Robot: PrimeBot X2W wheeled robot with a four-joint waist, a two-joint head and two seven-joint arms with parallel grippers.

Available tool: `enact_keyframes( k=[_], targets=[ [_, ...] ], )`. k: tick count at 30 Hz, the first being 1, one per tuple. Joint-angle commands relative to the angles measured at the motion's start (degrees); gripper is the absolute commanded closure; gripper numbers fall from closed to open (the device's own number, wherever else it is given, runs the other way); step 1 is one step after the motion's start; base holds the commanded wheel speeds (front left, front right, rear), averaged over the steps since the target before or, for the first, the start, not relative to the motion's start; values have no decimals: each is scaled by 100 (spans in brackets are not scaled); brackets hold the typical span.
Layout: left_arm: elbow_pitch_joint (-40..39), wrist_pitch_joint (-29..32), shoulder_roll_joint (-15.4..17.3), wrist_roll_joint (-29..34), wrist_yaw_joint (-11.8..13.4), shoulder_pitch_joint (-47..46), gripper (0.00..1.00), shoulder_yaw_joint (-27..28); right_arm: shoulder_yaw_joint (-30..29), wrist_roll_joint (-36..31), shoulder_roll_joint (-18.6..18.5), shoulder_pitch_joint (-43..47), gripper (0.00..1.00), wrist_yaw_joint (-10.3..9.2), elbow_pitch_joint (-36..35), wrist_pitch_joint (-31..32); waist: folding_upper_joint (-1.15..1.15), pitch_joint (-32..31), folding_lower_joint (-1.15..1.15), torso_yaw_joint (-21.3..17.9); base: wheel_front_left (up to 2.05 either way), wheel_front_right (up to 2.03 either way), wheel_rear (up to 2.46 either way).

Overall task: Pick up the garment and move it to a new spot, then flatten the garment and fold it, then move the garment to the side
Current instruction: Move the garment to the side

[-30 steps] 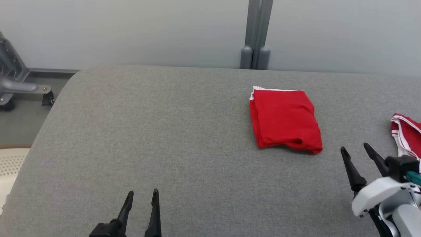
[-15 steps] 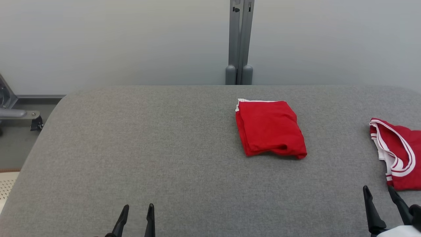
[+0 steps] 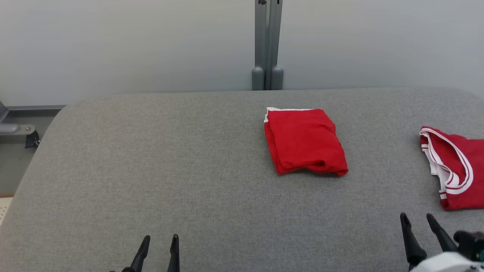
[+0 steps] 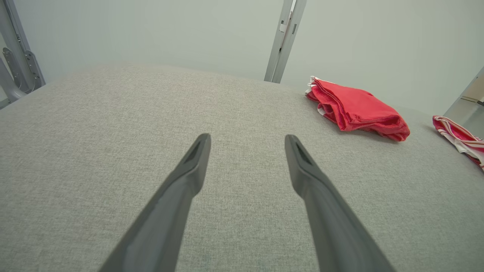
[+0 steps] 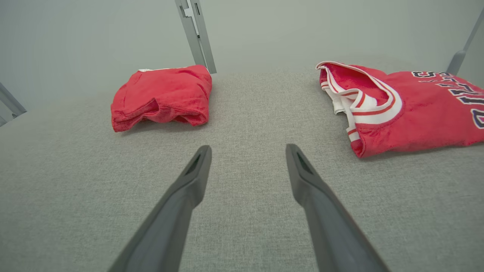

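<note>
A red garment (image 3: 304, 140) lies folded into a compact rectangle on the grey padded table (image 3: 151, 162), right of centre toward the back. It also appears in the left wrist view (image 4: 357, 109) and the right wrist view (image 5: 162, 96). A second red garment (image 3: 457, 170), a jersey with white trim and dark lettering (image 5: 401, 105), lies partly spread at the table's right edge. My left gripper (image 3: 160, 237) is open at the near edge, empty (image 4: 247, 138). My right gripper (image 3: 416, 215) is open and empty (image 5: 248, 147), close to the jersey's near corner and touching nothing.
A grey upright post (image 3: 267, 45) stands behind the table against a pale wall. A metal frame with a caster (image 3: 19, 132) sits on the floor past the table's left edge. Bare grey surface spans the left half and the front.
The head camera has turned, so more of the jersey is in view on the right. My right gripper has drawn back toward the near edge, lower in the picture. Both garments lie as before.
</note>
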Motion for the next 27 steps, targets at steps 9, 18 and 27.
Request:
enact_keyframes(
  k=[9,18,27],
  targets=[
    [82,-1,12,-100,-56,-486,0,-245,84,1492,-512,-2339,0,-8,99,2682,0,1004,0,214,0,0,0],
    [121,-1,11,-451,-7,-1285,0,-741,-252,1202,-624,-4198,0,-6,952,4493,0,2155,0,982,0,0,0],
    [203,-1,10,-668,199,-1584,0,-1080,-620,896,-342,-4870,0,-6,1919,4481,0,2530,0,1410,0,0,0]
  ],
)
